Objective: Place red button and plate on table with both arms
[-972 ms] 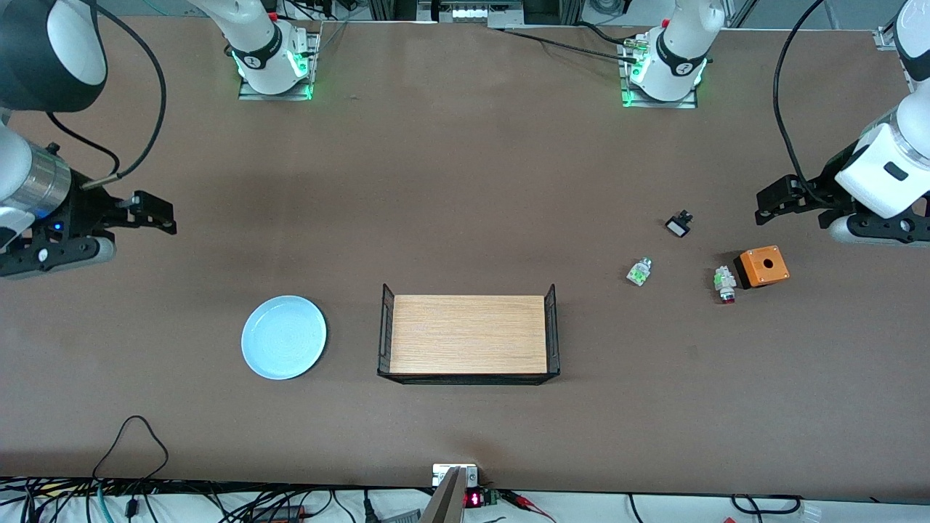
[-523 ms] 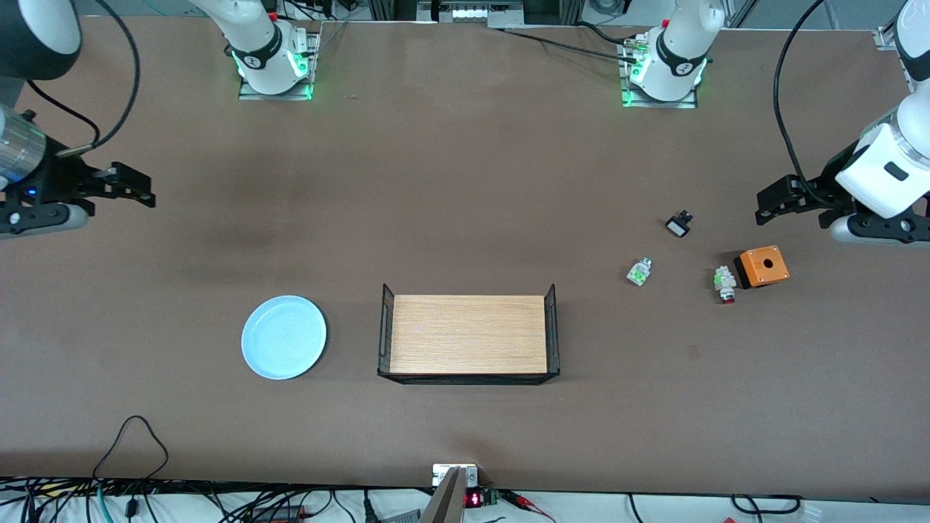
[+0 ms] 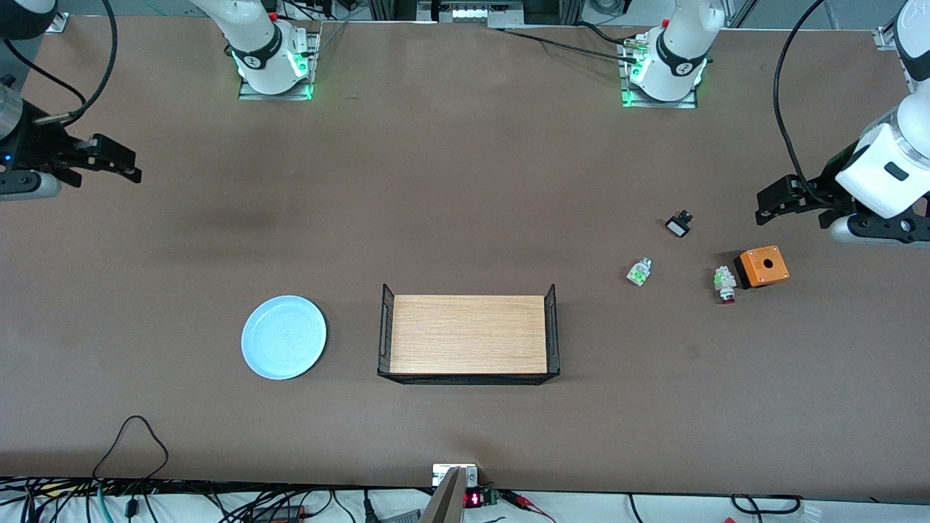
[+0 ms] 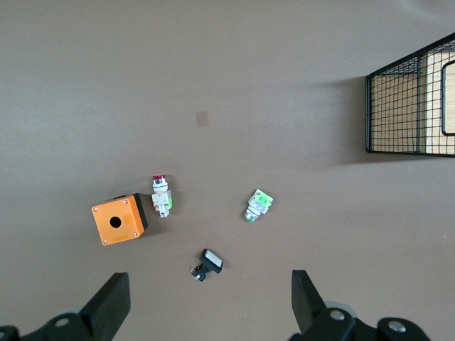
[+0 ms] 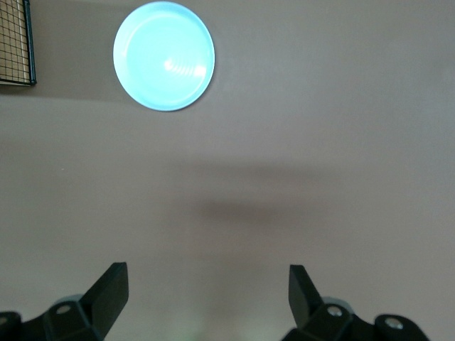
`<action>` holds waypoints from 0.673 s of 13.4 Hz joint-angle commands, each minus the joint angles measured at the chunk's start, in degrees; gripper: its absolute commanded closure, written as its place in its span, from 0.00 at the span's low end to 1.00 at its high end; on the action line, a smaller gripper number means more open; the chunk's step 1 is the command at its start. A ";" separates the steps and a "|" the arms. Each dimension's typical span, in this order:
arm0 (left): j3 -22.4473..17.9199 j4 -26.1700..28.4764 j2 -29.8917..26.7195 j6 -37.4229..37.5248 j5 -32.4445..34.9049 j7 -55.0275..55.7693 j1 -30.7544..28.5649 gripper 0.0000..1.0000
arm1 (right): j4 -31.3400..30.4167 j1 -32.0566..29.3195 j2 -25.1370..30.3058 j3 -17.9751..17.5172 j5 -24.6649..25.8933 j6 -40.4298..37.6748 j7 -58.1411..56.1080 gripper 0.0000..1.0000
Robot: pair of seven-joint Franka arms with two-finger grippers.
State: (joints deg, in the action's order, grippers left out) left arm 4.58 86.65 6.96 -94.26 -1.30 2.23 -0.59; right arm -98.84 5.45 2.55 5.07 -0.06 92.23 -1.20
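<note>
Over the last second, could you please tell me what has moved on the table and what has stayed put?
Only the right gripper moved: it pulled back toward the right arm's end of the table and away from the front camera, its fingers open and empty. The left gripper kept its place above the small parts, also open. The plate, the red button, the orange box and the rack lie unchanged.

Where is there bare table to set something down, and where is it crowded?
Bare table runs wide between the arm bases and the rack, but only narrow between the plate and that rack. It is crowded toward the left arm's end: red button beside the orange box, white-green piece and black part close by.
</note>
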 commanded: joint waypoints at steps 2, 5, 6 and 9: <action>-0.45 -0.34 -0.37 0.84 -0.99 -0.64 0.15 0.00 | -1.97 -0.44 2.64 -3.84 7.08 1.54 8.31 0.00; -0.45 -0.34 -0.37 0.84 -1.34 -0.64 -0.02 0.00 | -1.45 -0.36 3.60 -5.77 5.96 0.85 7.88 0.00; -0.45 -0.34 -0.37 0.84 -1.34 -0.64 -0.03 0.00 | -1.45 -0.53 3.86 -6.91 5.69 0.50 7.79 0.00; -0.45 -0.34 -0.37 0.84 -1.07 -0.64 -0.20 0.00 | -1.71 -4.89 4.13 -7.36 -3.24 -0.38 8.14 0.00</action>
State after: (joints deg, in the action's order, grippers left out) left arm 4.50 86.65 6.96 -94.26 -1.30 2.23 -0.70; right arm -99.25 5.14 5.26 -1.38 2.01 92.17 6.81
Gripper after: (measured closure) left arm 0.000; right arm 0.000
